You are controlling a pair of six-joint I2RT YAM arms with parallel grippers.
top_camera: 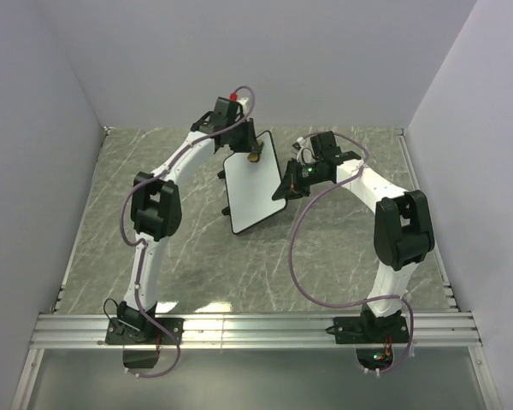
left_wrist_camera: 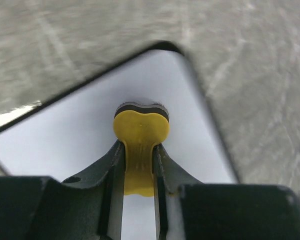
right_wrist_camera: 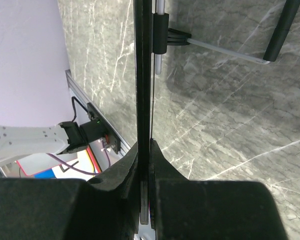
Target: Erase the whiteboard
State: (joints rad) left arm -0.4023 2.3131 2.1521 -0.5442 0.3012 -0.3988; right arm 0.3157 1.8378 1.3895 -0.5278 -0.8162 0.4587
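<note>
Yellow lobed eraser gripped in left pincer, flat whiteboard gripped in right pincer.

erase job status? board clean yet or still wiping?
Done, apparently: the whiteboard face shows no marks in the top or left wrist view. In hand: right gripper jaws clamp the board's edge; left gripper jaws hold the yellow eraser against its face. Left: likely only a last pass there, then letting go of both.
</note>
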